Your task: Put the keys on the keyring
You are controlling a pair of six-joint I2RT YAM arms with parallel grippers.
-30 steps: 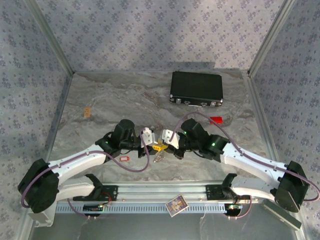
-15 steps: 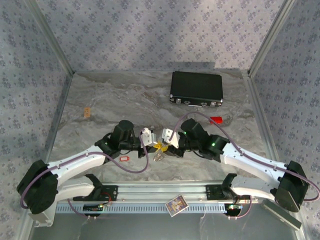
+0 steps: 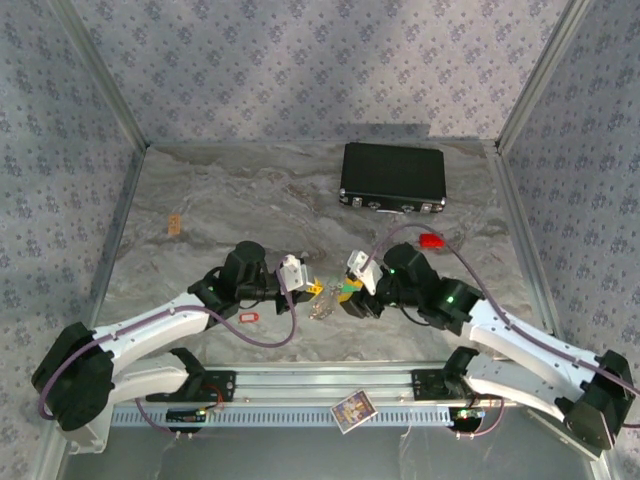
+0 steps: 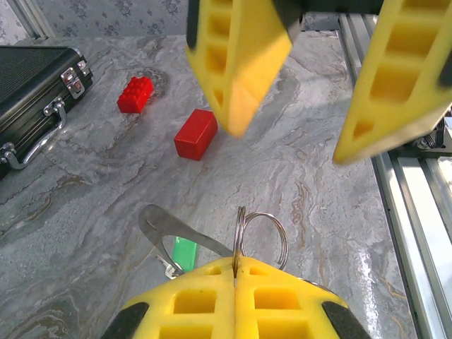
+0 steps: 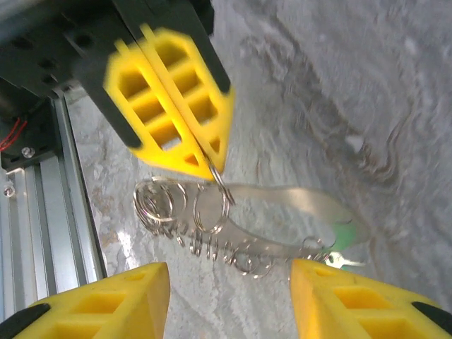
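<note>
Keyring (image 4: 263, 236) clamped in left hand (image 4: 235, 263) at near middle of table (image 4: 318, 183).
Right hand (image 5: 227, 272) faces it, fingers apart; green-tagged key (image 5: 344, 236) lies beside ring, with red block (image 4: 196, 134), red brick (image 4: 135, 94) and black case (image 4: 35, 70) beyond.

I find nothing I can read; the small card (image 3: 352, 410) at my front rail (image 3: 300, 385) carries some print (too small and blurred to make out).

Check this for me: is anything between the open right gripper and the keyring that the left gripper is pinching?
Nothing visible is. The left gripper is shut on the keyring. The right gripper faces it with open jaws, and only open air above the table lies between them.
</note>
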